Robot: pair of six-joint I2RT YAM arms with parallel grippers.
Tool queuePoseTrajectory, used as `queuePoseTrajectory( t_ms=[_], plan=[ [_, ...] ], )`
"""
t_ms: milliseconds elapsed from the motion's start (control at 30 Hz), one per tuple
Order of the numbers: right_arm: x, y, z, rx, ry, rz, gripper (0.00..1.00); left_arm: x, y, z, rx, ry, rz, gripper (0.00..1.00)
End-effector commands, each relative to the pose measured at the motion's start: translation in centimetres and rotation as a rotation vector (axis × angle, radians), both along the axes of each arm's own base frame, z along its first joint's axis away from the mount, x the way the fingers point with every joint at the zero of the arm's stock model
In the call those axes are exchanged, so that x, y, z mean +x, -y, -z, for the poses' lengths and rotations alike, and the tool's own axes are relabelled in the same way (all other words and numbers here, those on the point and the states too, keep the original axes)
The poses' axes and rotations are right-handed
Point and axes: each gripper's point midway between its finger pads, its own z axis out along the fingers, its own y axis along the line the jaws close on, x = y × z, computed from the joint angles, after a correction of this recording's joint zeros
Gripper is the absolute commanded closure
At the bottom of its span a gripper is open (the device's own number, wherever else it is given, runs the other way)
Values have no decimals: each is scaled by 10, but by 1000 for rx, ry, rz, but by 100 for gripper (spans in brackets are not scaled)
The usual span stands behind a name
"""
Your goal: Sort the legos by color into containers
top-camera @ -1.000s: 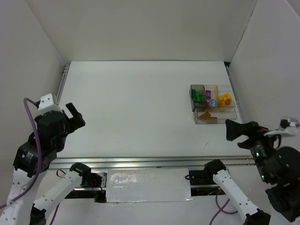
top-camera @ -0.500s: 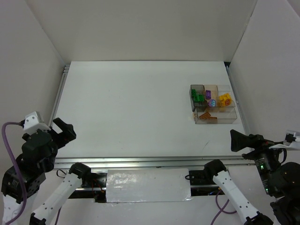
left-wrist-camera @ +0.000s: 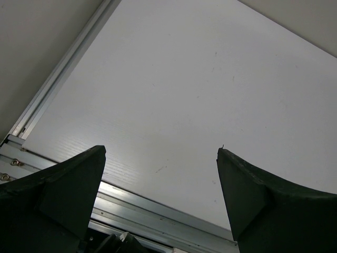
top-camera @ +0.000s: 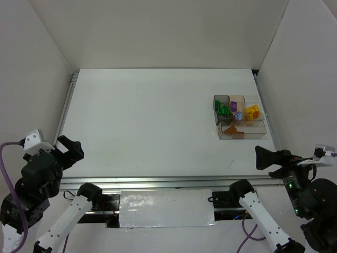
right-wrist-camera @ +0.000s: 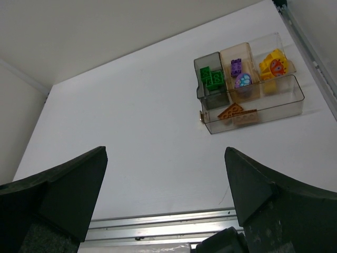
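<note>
One white table (top-camera: 158, 121) is seen across most of the overhead view, bounded at its near edge by an aluminium rail (top-camera: 158, 183). The left gripper (top-camera: 71, 150) is held at the near left corner, well apart from the task's things. In its wrist view the left gripper (left-wrist-camera: 160, 153) is shown released, its dark fingers spread wide over bare tabletop and rail. The right gripper (top-camera: 263, 158) is held at the near right edge and is likewise shown released in its wrist view (right-wrist-camera: 166, 153), with the fingers set far apart.

The tray (top-camera: 261, 133) is placed on the far right part of the table, beyond the right gripper and apart from it. All visible bricks are contained in its compartments. The green bricks (right-wrist-camera: 213, 78) are kept in the smoky grey compartment, the purple bricks (right-wrist-camera: 237, 66) in the tan one beside it, and the yellow-orange bricks (right-wrist-camera: 274, 63) in the clear one at the right. The brown-orange brick (right-wrist-camera: 235, 112) is laid in the long compartment nearest the arms.
</note>
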Motion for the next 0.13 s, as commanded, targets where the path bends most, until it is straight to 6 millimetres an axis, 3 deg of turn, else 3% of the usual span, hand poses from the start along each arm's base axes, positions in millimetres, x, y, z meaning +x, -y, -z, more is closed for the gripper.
queuePoseTrajectory(
  t_ms=[0, 100],
  plan=[
    [-2, -1, -2, 10, 22, -12, 0, 4, 2, -4, -12, 22, -2, 0],
    [-2, 0, -3, 12, 25, -7, 0, 5, 2, -4, -9, 20, 2, 0]
  ],
)
